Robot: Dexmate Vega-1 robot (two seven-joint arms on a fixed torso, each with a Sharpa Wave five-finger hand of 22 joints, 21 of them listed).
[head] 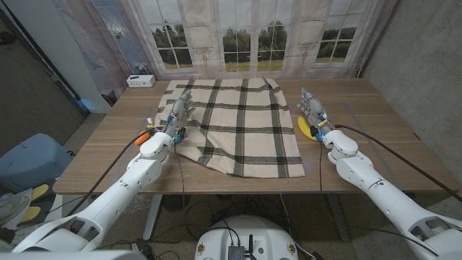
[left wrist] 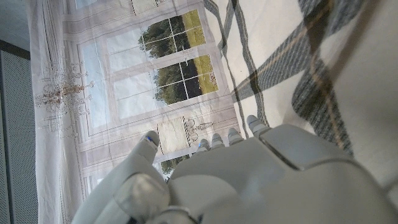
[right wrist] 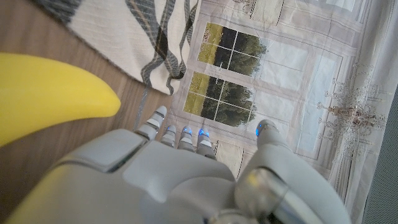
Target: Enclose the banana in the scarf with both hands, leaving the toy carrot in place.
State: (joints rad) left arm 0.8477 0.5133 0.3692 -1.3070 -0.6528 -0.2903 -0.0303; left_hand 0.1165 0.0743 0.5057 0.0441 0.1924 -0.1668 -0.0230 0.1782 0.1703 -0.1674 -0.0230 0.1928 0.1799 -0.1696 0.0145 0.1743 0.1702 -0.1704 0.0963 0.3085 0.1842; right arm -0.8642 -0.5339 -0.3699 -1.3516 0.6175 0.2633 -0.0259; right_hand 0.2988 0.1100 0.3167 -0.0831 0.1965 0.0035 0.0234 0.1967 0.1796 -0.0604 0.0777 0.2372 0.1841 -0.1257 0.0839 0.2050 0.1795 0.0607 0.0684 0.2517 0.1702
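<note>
A cream scarf (head: 238,126) with dark plaid lines lies spread over the middle of the table. My left hand (head: 177,115) stands over the scarf's left edge with its fingers stretched and nothing in it; the left wrist view shows that hand (left wrist: 249,180) next to the plaid cloth (left wrist: 292,56). An orange toy carrot (head: 145,133) lies just left of my left wrist, partly hidden. A yellow banana (head: 307,128) lies on the wood off the scarf's right edge, beneath my right hand (head: 314,112). From the right wrist, the banana (right wrist: 43,93) sits close beside the empty hand (right wrist: 186,180).
A small white box (head: 140,80) stands at the table's back left corner. A curtain printed with windows (head: 253,36) hangs behind the table. Bare wood (head: 375,123) lies to the right of the banana.
</note>
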